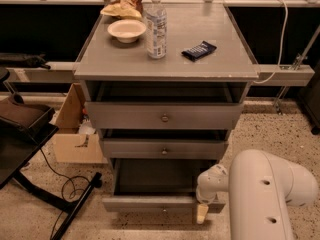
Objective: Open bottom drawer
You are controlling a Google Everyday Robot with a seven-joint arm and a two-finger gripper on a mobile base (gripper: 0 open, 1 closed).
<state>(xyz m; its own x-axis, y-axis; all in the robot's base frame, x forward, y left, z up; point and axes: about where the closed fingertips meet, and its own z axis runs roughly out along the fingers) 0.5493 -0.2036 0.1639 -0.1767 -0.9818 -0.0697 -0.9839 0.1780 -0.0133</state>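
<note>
The grey cabinet (165,69) has three drawers. The bottom drawer (150,204) is pulled well out, its plain grey inside (155,176) showing and its small round knob (164,210) at the centre of the front. My gripper (202,213) hangs at the right end of that drawer's front, below my white arm (265,194), which fills the lower right. The middle drawer (164,149) and the top drawer (164,116) stand slightly out.
On the cabinet top are a white bowl (126,30), a water bottle (156,26), a dark snack packet (198,50) and a chip bag (122,1). A cardboard box (75,134) and a black chair base (60,204) stand at left on the floor.
</note>
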